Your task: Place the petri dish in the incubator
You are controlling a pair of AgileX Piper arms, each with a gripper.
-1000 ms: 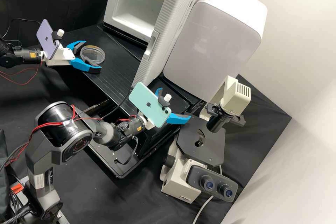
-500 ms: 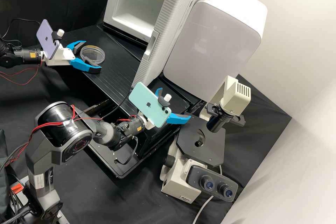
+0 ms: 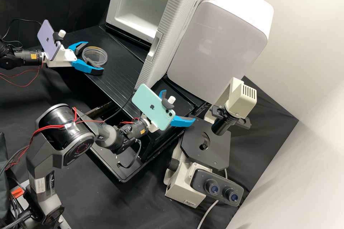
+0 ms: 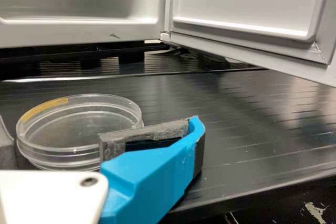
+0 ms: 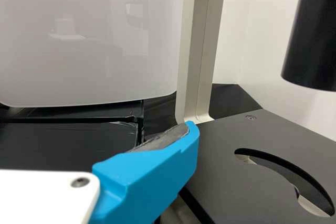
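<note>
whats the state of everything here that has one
petri dish: lid on, flat on the bench
incubator: open
left hand: open, fingers either side of the petri dish
right hand: open, empty, by the microscope stage

Clear petri dish (image 4: pixel 79 129), a yellow strip at its rim. Black, finely ribbed counter (image 4: pixel 252 124). White incubator (image 3: pixel 172 25), door edge ridged. The left tool (image 3: pixel 91 58) and right tool (image 3: pixel 178 106) are white, with bright blue fingers (image 4: pixel 157 171) and grey pads (image 4: pixel 142 132).
</note>
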